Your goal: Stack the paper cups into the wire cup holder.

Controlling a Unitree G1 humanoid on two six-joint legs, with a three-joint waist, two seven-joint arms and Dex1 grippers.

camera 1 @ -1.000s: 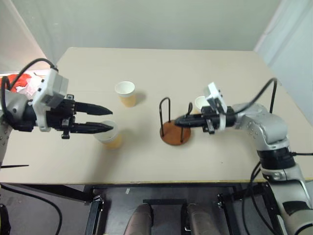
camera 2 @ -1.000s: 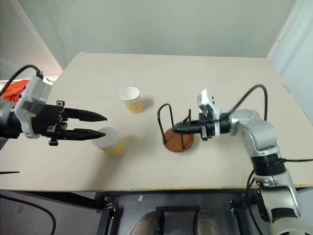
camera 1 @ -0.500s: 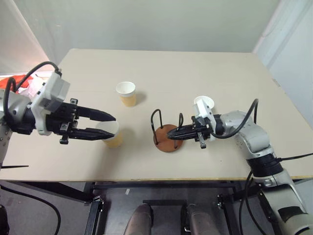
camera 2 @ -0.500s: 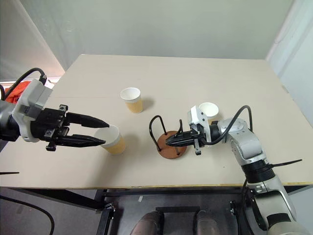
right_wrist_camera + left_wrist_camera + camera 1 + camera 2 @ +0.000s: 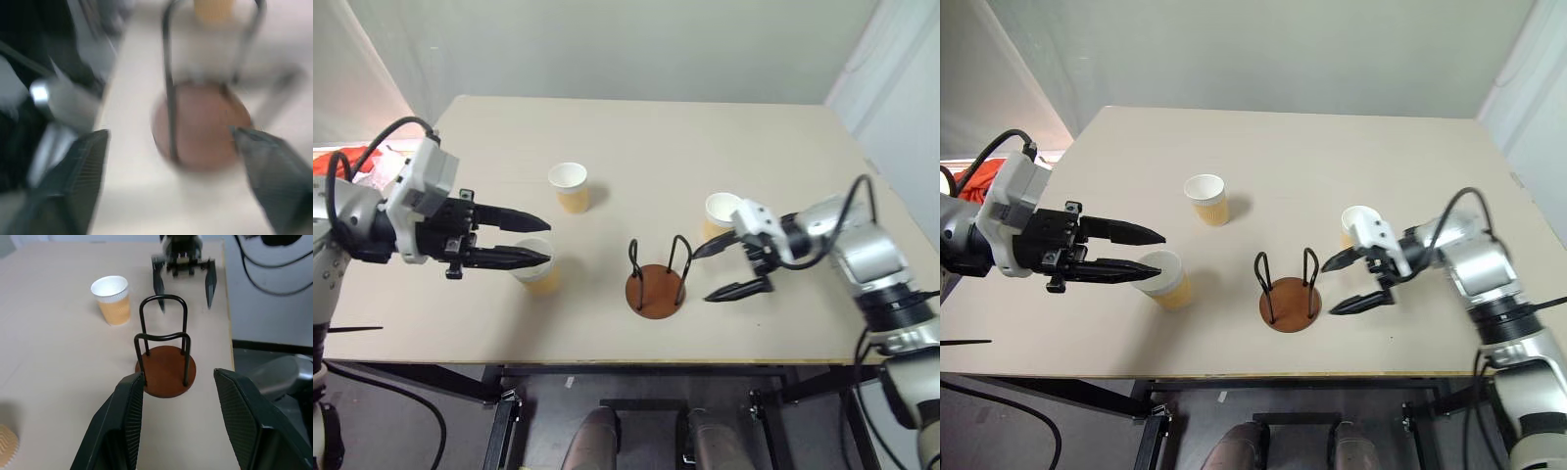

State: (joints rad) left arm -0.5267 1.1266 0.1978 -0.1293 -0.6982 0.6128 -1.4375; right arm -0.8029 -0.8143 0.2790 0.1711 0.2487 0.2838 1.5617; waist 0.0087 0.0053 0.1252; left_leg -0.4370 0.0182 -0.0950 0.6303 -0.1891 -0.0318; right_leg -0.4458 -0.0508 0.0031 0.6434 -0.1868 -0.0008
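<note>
On the table (image 5: 724, 137), three paper cups stand apart from the empty wire cup holder (image 5: 657, 279): one (image 5: 534, 265) just at the left pincer's (image 5: 536, 241) spread tips, one (image 5: 568, 187) farther back, one (image 5: 721, 214) behind the right pincer (image 5: 717, 271), which gapes wide beside the holder, gripping nothing. Each cup looks light and thin-walled, easily crushed or tipped, so a gentle pinch across the ribbed tan band below the rim seems safest.
</note>
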